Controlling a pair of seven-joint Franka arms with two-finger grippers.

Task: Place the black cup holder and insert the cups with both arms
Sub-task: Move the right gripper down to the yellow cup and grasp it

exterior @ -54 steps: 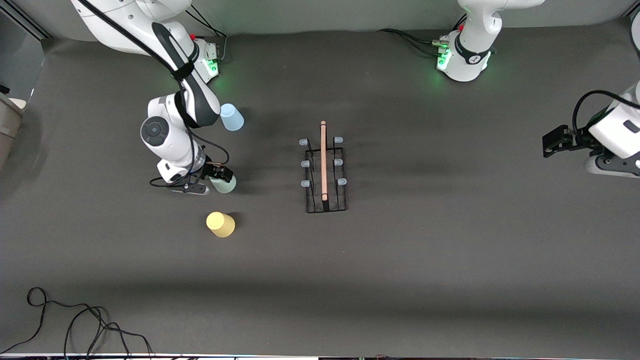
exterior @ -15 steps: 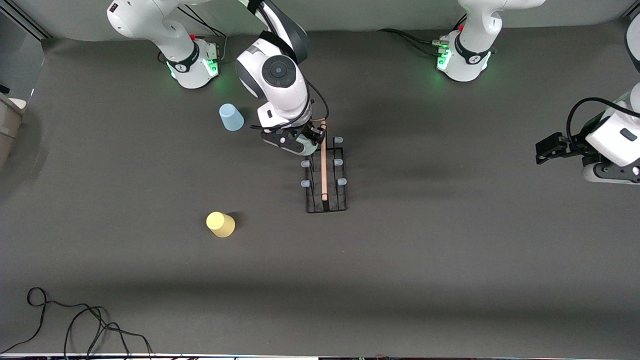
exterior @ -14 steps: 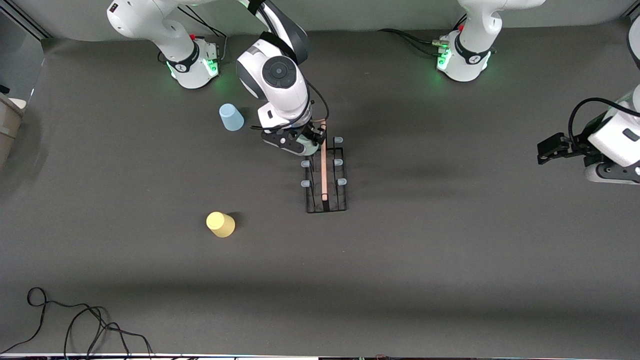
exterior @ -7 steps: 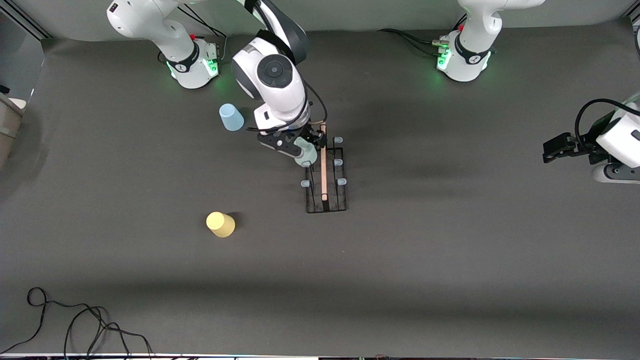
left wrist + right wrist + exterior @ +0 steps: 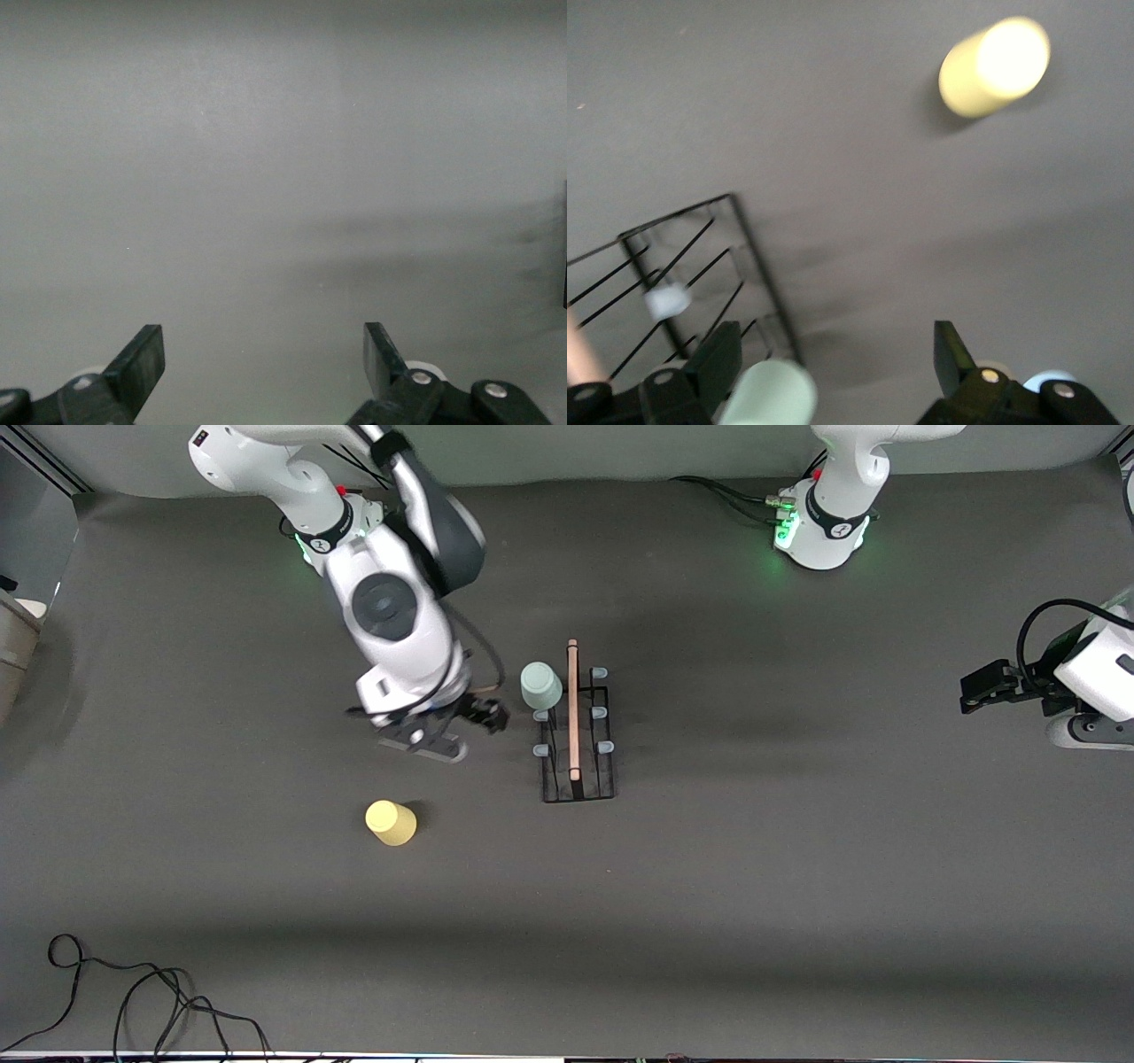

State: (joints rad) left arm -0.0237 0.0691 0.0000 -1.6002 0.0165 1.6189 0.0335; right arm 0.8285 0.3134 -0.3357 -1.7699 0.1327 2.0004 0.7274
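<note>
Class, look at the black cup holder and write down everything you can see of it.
The black cup holder is a small rack of thin black wire. It stands on the dark table mat much nearer the right arm's end than the left arm's. A light wooden rod runs along its top as a handle. Pale blue tips cap its pegs, three on each side. The pale green cup sits upside down over one peg farthest from the front camera. No gripper touches the rack.

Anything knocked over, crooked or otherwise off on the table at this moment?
Nothing stands out. The black cup holder stands square, the pale green cup sits upturned on one of its pegs, and the yellow cup rests upside down on the table. The open right gripper is beside the holder; the left gripper waits open.
</note>
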